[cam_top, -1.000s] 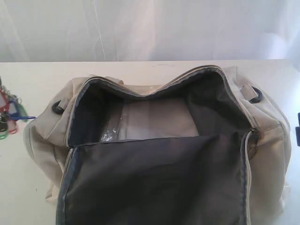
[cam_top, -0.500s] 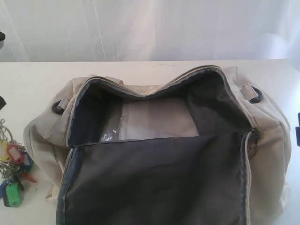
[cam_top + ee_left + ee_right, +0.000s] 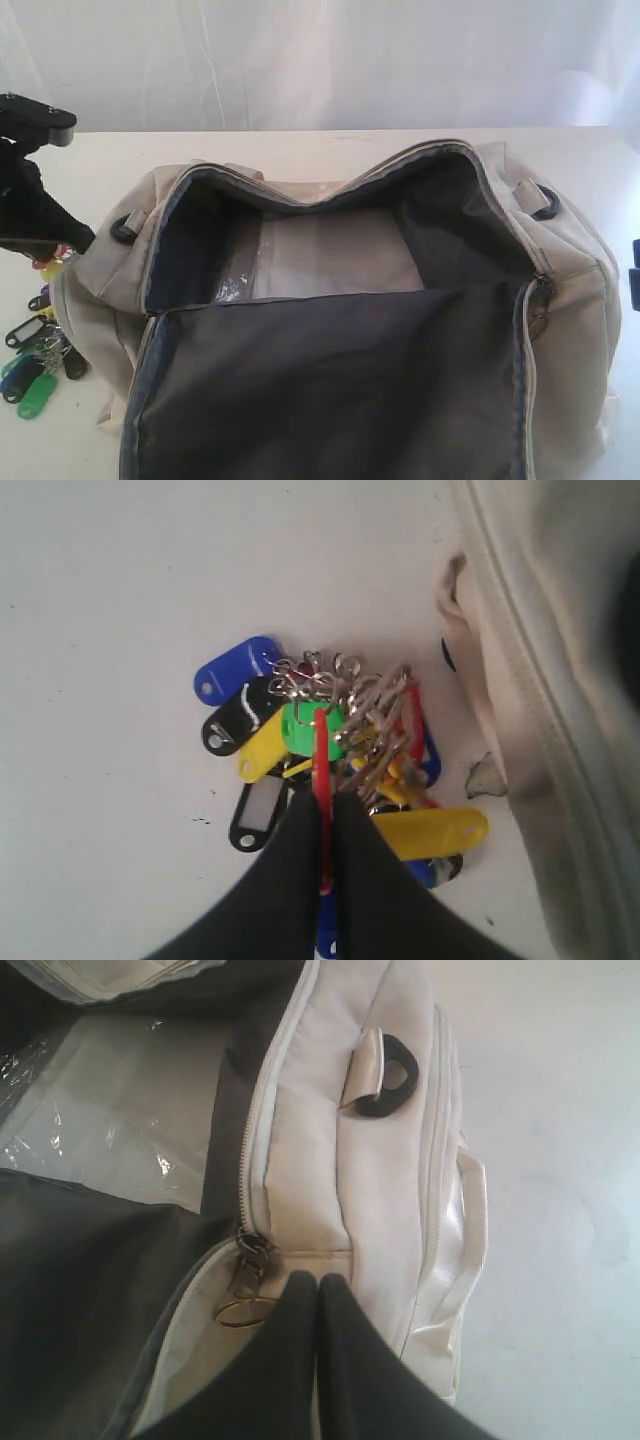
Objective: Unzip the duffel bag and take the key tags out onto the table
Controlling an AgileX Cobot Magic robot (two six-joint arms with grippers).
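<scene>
The duffel bag lies wide open on the surface, its dark lining flap folded forward. The key tags lie outside it, on the surface just beside the bag's left end. The left tool is pinched together on one red tag of the bunch, while the other tags rest fanned on the surface. The right tool is closed with nothing between its tips, poised over the bag's other end near the zipper pull. The bunch looks light, loose and jangly: smooth hard plastic on metal rings, likely to swing and splay if lifted. A single flat tag gives a thin, slippery hold; the ring cluster seems the surer place
</scene>
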